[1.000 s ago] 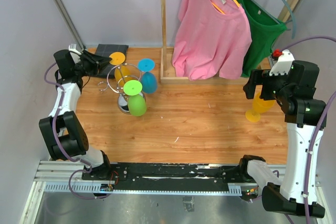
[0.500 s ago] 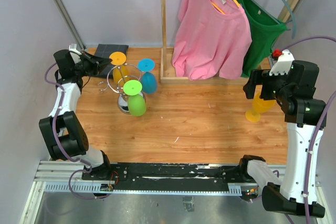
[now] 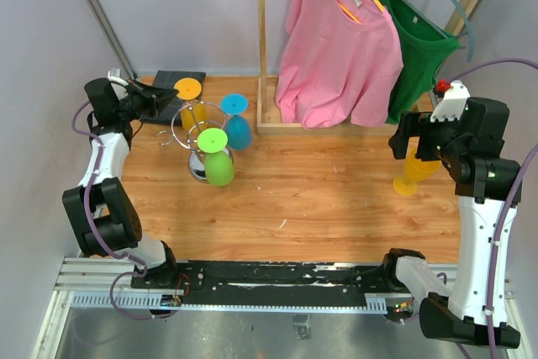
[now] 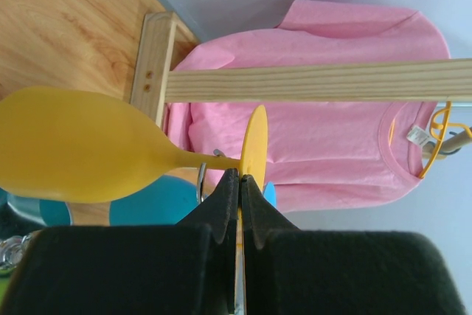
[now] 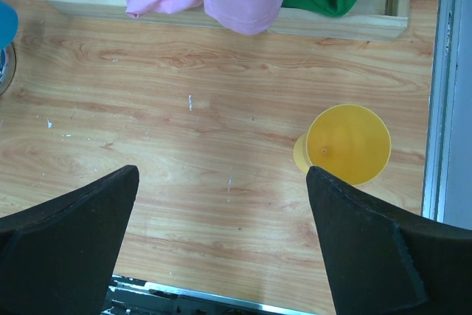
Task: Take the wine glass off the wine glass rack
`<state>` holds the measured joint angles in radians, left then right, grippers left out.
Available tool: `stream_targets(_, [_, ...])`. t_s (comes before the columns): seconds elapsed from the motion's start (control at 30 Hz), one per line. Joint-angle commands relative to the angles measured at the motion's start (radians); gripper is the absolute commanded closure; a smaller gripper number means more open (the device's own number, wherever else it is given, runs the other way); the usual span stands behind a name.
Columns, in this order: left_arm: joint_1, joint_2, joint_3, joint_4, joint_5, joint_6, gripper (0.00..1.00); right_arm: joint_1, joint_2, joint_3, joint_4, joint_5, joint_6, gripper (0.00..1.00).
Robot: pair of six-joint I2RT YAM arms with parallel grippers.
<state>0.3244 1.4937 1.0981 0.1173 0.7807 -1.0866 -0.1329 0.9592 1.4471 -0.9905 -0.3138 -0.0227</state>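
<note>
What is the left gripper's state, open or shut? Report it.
Shut: the left gripper pinches the round foot of the yellow plastic wine glass.

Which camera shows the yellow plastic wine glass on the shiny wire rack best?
The left wrist view: the yellow plastic wine glass looks large, its foot pinched in the left tool. The top view shows it small, from above; the right wrist view misses it.

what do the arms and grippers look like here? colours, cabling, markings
Same build: left arm and right arm have white links, bulky black joints, a purple cable looped along each. The right carries a white block with a red spot. The left gripper and right gripper are matte black wedges tapering to the tips.
</note>
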Motion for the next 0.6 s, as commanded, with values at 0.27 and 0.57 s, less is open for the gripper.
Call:
stream_targets(0.27, [0.008, 0.016, -0.007, 0.088, -0.003, -0.051, 1.0, 0.007, -0.005, 0.001, 0.01, 0.0, -0.002, 0.02])
stream_targets(0.57, [0.066, 0.008, -0.01, 0.069, 0.014, -0.031, 1.0, 0.007, -0.008, -0.006, 0.011, 0.001, 0.001, 0.02])
